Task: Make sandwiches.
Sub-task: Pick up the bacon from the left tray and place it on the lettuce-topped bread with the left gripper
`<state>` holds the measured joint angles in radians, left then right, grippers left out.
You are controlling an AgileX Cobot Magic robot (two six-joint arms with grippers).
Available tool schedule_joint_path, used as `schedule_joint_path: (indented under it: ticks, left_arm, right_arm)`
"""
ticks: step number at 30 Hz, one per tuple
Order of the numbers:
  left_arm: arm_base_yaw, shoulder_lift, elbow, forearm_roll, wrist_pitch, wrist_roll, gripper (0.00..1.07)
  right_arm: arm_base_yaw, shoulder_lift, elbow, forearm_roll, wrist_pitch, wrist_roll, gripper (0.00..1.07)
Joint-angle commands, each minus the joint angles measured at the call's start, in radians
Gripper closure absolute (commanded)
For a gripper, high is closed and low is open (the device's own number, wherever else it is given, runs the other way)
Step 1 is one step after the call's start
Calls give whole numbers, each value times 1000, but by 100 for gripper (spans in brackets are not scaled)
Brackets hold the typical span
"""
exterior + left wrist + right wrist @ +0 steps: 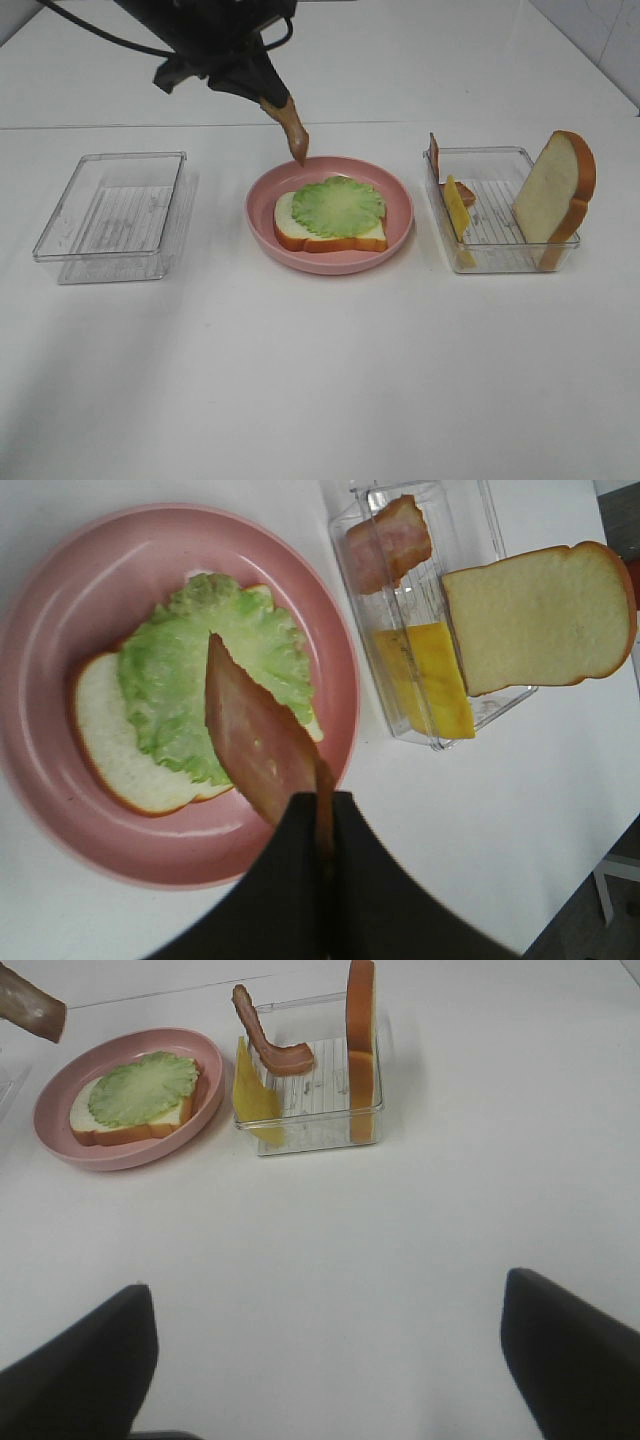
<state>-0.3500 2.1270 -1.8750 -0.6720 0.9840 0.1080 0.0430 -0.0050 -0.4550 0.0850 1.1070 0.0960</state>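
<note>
Left gripper (pixel 268 98): clamped shut on one end of a brown bacon strip (pixel 292 128). The strip hangs tip-down over the far rim of the round pink plate (pixel 330 262). Whether the tip touches the rim cannot be determined.

Right gripper (pixel 325 1360): jaws spread wide with nothing between them, over the white table (pixel 320 380), well back from the plate on its near right side.

On the plate: one white bread slice with orange-brown crust (pixel 284 215) lies flat, and a round green lettuce leaf (pixel 338 205) lies on top of it, covering most of its face.

Right of the plate, just beside it: a clear plastic rectangular tray (pixel 500 265). Inside, a second bread slice (pixel 555 190) stands on edge at the end away from the plate. A yellow cheese square (pixel 457 210) leans against the wall nearest the plate. A second bacon strip (pixel 436 155) is draped over the far corner on that same side.

Left of the plate, set apart from it: a second clear tray (pixel 110 215).
</note>
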Motion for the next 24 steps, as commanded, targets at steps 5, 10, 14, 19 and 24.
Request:
schedule_joint_path:
  ticks: [5, 10, 14, 19, 24]
  left_arm:
    - [-76, 129, -52, -124, -98, 75, 107]
    - [-113, 197, -129, -131, -89, 74, 107]
    - [-146, 269, -227, -152, -76, 69, 107]
    - [-152, 319, -263, -152, -51, 63, 107]
    - [-149, 333, -263, -127, -40, 63, 107]
  right_arm:
    - [-1, -30, 3, 2, -13, -1, 21]
    - [-1, -30, 3, 2, -13, -1, 21]
    - [-1, -30, 3, 2, -13, -1, 21]
    - [-1, -30, 3, 2, -13, -1, 21]
    - [-1, -30, 3, 3, -13, -1, 21]
